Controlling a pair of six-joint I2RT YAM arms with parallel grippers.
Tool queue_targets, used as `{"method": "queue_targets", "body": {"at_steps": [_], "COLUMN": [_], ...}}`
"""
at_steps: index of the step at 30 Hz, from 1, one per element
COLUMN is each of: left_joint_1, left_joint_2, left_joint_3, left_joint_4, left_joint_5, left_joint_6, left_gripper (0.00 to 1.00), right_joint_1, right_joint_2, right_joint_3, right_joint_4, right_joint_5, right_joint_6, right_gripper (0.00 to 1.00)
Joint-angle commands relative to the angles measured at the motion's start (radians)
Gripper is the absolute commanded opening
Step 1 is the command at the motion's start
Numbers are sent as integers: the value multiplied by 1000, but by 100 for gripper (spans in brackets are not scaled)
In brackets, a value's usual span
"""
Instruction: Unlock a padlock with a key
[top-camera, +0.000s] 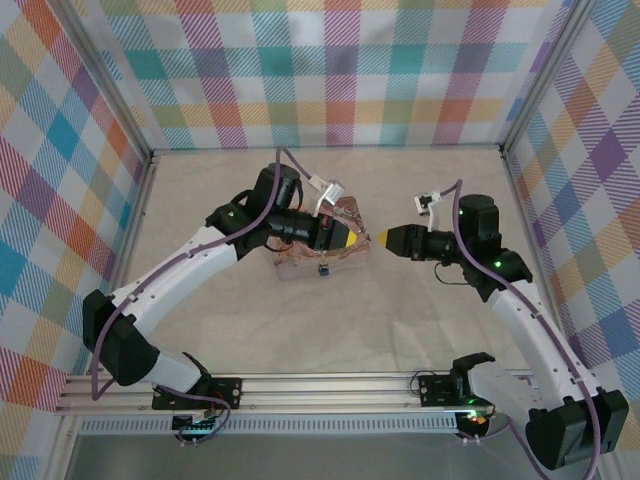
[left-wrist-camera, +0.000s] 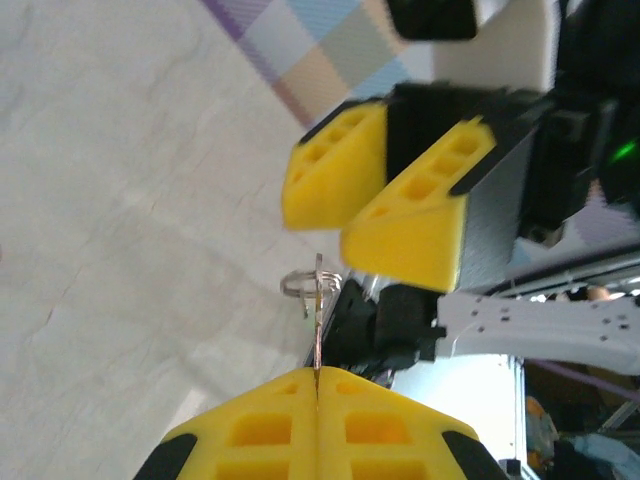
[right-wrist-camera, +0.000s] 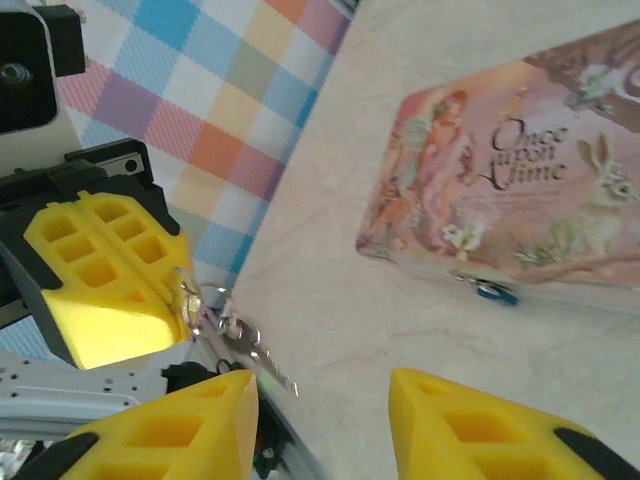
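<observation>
My left gripper (left-wrist-camera: 317, 374) is shut on a thin metal key (left-wrist-camera: 318, 320), seen edge-on, with a wire key ring (left-wrist-camera: 303, 283) at its far end. In the right wrist view a second key (right-wrist-camera: 256, 355) dangles from that ring (right-wrist-camera: 205, 303) below the left gripper's yellow fingers (right-wrist-camera: 100, 285). My right gripper (right-wrist-camera: 322, 400) stands open just in front of the keys, nothing between its fingers. From above, the two grippers (top-camera: 356, 238) (top-camera: 381, 238) face each other tip to tip with a small gap between them. A small blue padlock (right-wrist-camera: 495, 291) (top-camera: 323, 269) hangs on the front of a pink tin (right-wrist-camera: 520, 190).
The pink "Once Upon A Time" tin (top-camera: 318, 258) lies on the beige cloth under the left gripper. Plaid walls (top-camera: 330, 70) close in the back and both sides. A metal rail (top-camera: 330, 385) runs along the near edge.
</observation>
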Motion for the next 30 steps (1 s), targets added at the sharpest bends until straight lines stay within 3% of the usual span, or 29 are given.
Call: {"method": "queue_targets", "body": {"at_steps": [1, 6, 12, 23, 30], "left_joint_1": [-6, -6, -6, -10, -15], "left_joint_2": [31, 87, 87, 81, 81], "left_joint_3": [53, 132, 143, 139, 137], "left_joint_4": [-180, -326, -332, -316, -306], "left_joint_5": [18, 57, 123, 179, 192], "left_joint_6": [87, 167, 197, 206, 203], "left_gripper": [0, 0, 0, 0, 0], "right_joint_1": [-8, -8, 8, 72, 110], "right_joint_2": [-31, -13, 17, 45, 65], "right_joint_3": [-2, 10, -37, -41, -18], "right_joint_4": [-51, 2, 173, 208, 176], "right_joint_5": [39, -91, -265, -282, -289], "right_joint_6": [-61, -61, 12, 6, -30], "right_gripper": [40, 40, 46, 48, 43]}}
